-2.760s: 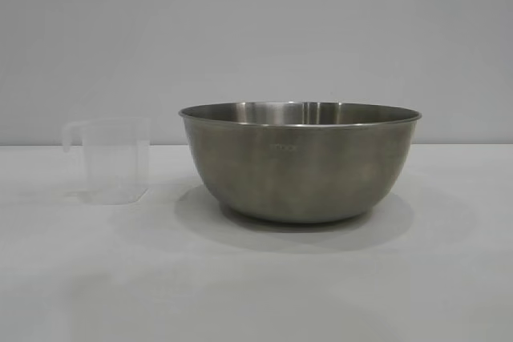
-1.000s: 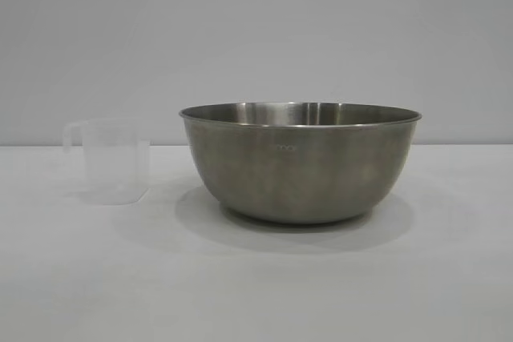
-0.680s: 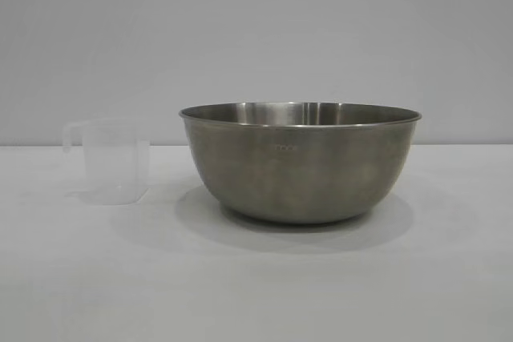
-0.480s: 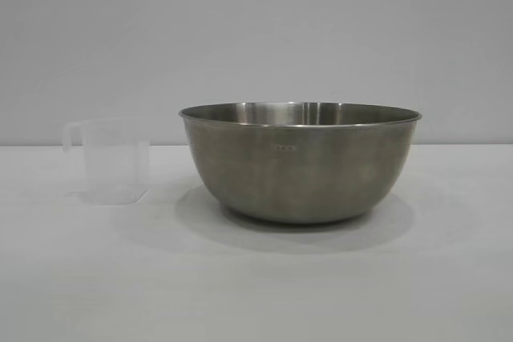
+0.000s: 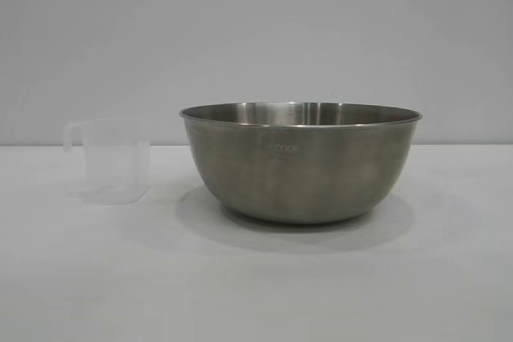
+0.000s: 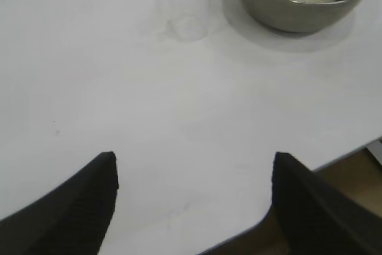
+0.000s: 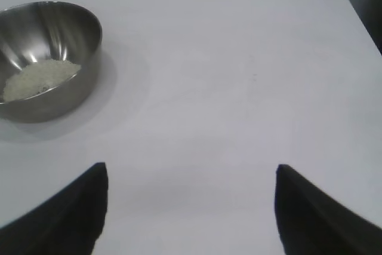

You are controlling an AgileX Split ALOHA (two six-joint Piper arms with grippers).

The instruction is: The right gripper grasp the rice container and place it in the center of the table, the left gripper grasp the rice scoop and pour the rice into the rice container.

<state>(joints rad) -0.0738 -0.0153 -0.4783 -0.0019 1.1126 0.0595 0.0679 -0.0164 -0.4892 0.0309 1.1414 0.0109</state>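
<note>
Both of your grippers, left gripper (image 6: 191, 207) and right gripper (image 7: 191, 207), hang open and empty over the bench (image 5: 256, 294), the rice scoop (image 5: 112, 162) just left of the rice container (image 5: 300, 162), far ahead of the left one

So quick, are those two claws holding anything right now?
Left gripper: open, holding nothing, over the plain white table.
Right gripper: open, holding nothing.

Soft even light, perhaps slightly blurred.

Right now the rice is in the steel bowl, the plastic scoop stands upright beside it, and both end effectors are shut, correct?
Not quite. The rice does lie in the steel bowl, and the plastic scoop stands upright beside it. But both wrist views show the left end effector and right end effector open, holding nothing.
</note>
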